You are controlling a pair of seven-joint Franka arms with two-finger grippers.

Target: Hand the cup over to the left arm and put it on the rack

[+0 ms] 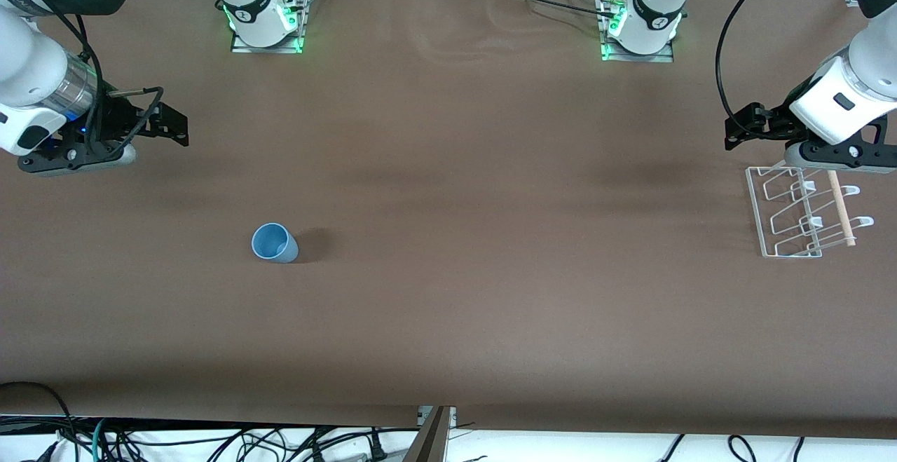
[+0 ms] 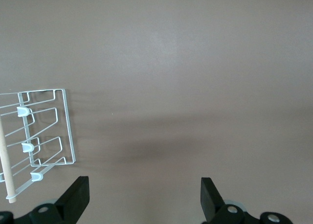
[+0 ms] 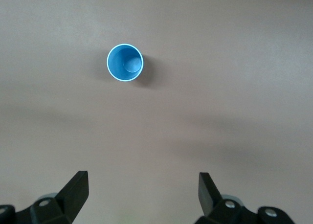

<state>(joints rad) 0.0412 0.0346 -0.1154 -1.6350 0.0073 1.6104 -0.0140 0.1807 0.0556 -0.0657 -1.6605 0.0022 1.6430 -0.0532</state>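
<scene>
A: Where's the cup (image 1: 274, 242)?

B: On the brown table (image 1: 448, 308), upright, mouth up, toward the right arm's end. Light blue, no handle. Nothing touching it. Right wrist view looks straight down into it (image 3: 125, 62); you can see the round base inside.

A: Right gripper (image 1: 168, 124)?

B: Up in the air at the right arm's end of the table, over bare tabletop, well apart from the cup. Black fingers spread wide, nothing btwn them. Same in its wrist cam (image 3: 142, 192): both fingertips far apart, only table in the gap.

A: And the rack (image 1: 802, 213)?

B: At the left arm's end. White wire, upright loops, a light wooden rod (image 1: 840, 208) along one side. Sits flat on the table, nothing on it. Left wrist view catches it too (image 2: 41, 136), w/ the rod (image 2: 5, 168) at the pic's edge.

A: Left gripper (image 1: 748, 125)?

B: Also in the air, close by the rack's end nearest the bases. Whether it's right over the rack or just beside it, can't say for sure from the front cam; wrist cam puts the rack off to the side of the fingers, so prob. beside. Fingers wide (image 2: 145, 197), holding nothing.

A: Cup to rack?

B: Well apart, a bit over half the visible table length. Cup sits a bit nearer the front camera than the rack.
</scene>
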